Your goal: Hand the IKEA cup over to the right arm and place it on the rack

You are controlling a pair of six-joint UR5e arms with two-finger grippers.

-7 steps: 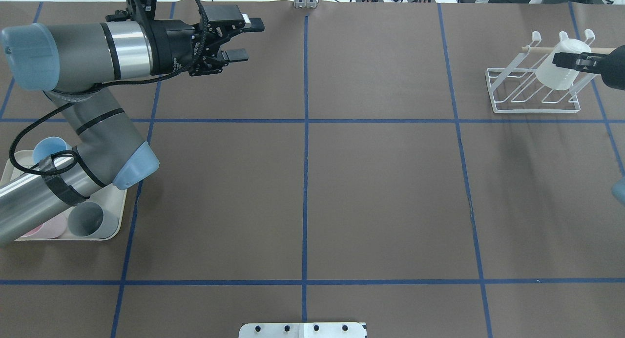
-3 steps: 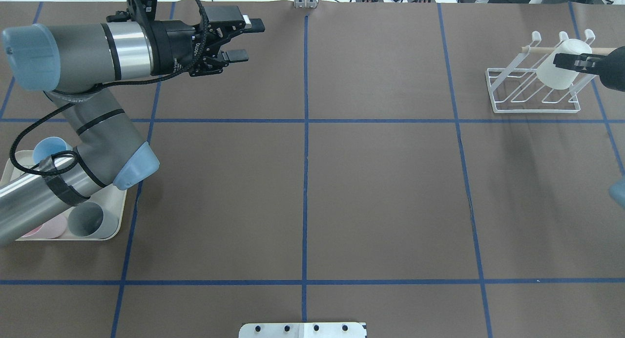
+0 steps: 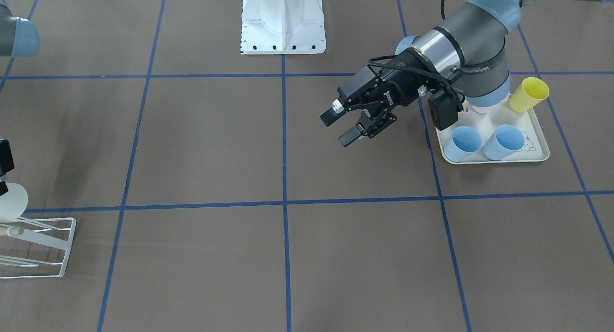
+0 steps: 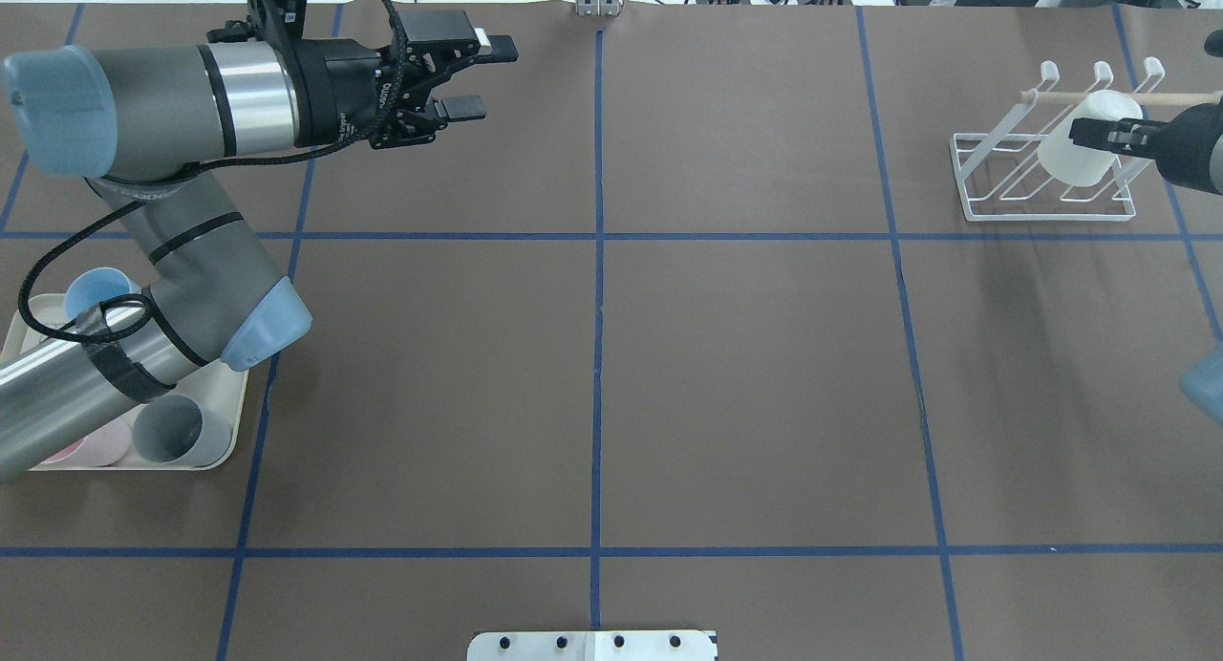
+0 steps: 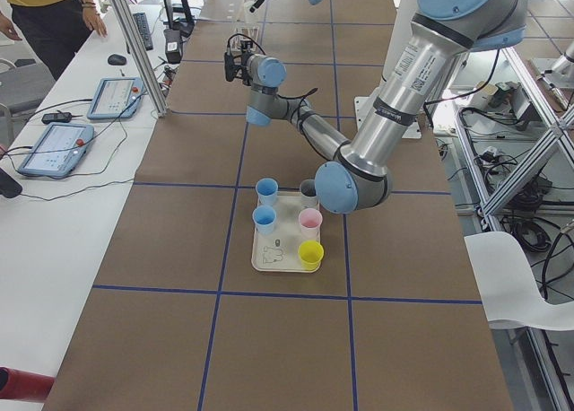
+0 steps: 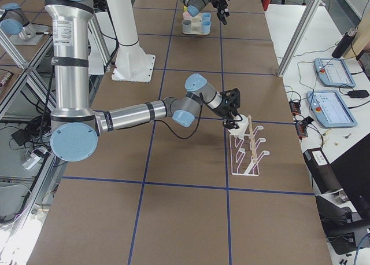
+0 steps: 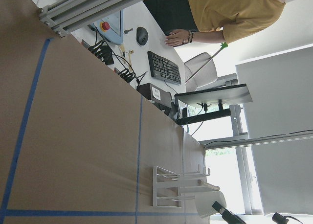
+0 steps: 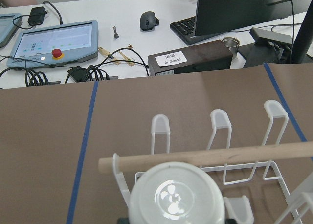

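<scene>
Grips the white IKEA cup between right gripper fingers, over the slanted bars of the rack, beside the wooden peg. Spreads left gripper fingers wide, empty, above the tabletop; bears lettering too small to read.

White cup tilted over slanted bars of white wire rack.

Overhead view: high behind the robot, looking forward and down, taking in the whole counter. Front-facing view: opposite side, steeper and nearer, with the robot base at top. Both catch the rack and tray. Side views: high at either counter end, looking lengthwise. Left wrist camera: rolled sideways, rack distant. Right wrist camera: close over the cup, facing a tablet.
</scene>
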